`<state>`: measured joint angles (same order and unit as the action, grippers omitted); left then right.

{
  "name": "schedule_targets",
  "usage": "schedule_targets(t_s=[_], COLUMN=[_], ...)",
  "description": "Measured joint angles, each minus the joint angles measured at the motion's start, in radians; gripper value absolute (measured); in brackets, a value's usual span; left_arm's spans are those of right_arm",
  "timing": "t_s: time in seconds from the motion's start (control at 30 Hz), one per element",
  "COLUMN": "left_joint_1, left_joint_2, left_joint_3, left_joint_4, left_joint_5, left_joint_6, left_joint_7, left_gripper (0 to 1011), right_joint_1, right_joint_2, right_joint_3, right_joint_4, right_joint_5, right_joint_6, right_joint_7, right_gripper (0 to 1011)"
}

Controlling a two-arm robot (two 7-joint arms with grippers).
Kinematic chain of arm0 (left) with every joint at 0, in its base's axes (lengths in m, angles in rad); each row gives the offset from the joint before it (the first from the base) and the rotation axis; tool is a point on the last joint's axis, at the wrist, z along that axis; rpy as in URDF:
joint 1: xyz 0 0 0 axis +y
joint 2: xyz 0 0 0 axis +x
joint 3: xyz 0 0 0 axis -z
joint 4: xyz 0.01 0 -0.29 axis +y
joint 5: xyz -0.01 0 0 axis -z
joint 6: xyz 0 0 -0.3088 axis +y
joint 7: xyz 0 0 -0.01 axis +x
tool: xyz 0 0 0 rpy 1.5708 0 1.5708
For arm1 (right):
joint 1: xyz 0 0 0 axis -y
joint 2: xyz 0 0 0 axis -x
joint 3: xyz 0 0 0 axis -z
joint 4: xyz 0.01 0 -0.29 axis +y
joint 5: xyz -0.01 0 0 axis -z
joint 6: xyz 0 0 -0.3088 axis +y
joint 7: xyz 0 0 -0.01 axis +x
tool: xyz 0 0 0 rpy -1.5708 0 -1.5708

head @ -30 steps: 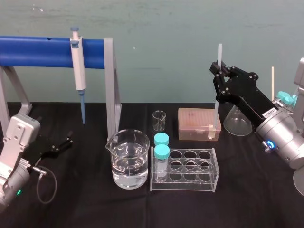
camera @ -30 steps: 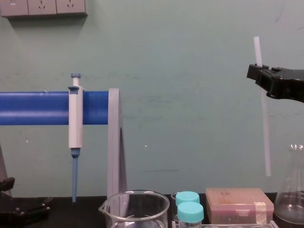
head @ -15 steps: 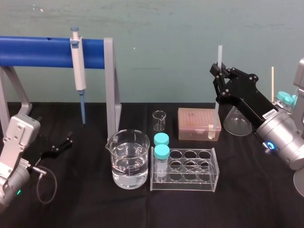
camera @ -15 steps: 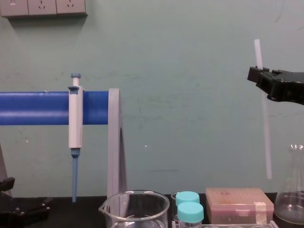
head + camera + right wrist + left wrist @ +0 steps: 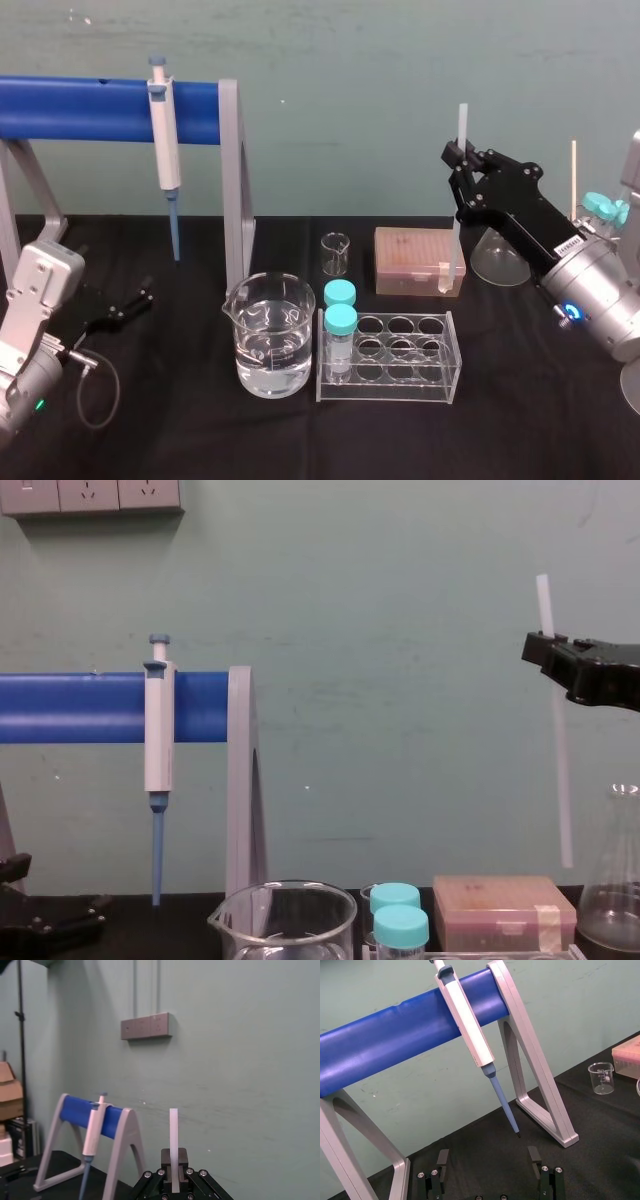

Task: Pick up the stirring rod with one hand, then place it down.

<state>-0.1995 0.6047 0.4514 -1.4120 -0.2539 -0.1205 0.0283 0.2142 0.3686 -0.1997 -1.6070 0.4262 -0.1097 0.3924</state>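
The stirring rod (image 5: 463, 120) looks translucent matt plastic; the beaker (image 5: 270, 296) clear glossy glass; the table cover (image 5: 520, 400) matt cloth.

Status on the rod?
Right hand shut on stirring rod, upright, clear of table. Left hand open, parked low left. Pink box and flask close below.

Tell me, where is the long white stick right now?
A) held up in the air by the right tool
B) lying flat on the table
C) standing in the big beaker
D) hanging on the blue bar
A: the right tool is shut on the stirring rod, holding it upright with its lower end off the table; the left tool lies open on the table.
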Motion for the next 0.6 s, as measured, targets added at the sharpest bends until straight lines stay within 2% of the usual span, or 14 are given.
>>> schedule_targets(t_s=[0.1,0.2,0.33,0.6], left_joint_1=[0.0,0.0,0.0,0.0], left_joint_2=[0.0,0.0,0.0,0.0], left_joint_3=[0.0,0.0,0.0,0.0], left_joint_4=[0.0,0.0,0.0,0.0], left_joint_5=[0.0,0.0,0.0,0.0], left_joint_6=[0.0,0.0,0.0,0.0], left_joint_7=[0.0,0.0,0.0,0.0], left_gripper=[1000,1000,1000,1000], right_joint_1=[0.007,0.029,0.05,0.074], right_joint_2=[0.005,0.024,0.038,0.051], right_joint_3=[-0.002,-0.013,-0.034,-0.08], right_joint_4=[0.017,0.064,0.115,0.183], right_joint_5=[0.027,0.105,0.164,0.188], right_joint_6=[-0.018,-0.057,-0.079,-0.114], right_joint_7=[0.039,0.158,0.26,0.338], right_gripper=[71,71,71,71])
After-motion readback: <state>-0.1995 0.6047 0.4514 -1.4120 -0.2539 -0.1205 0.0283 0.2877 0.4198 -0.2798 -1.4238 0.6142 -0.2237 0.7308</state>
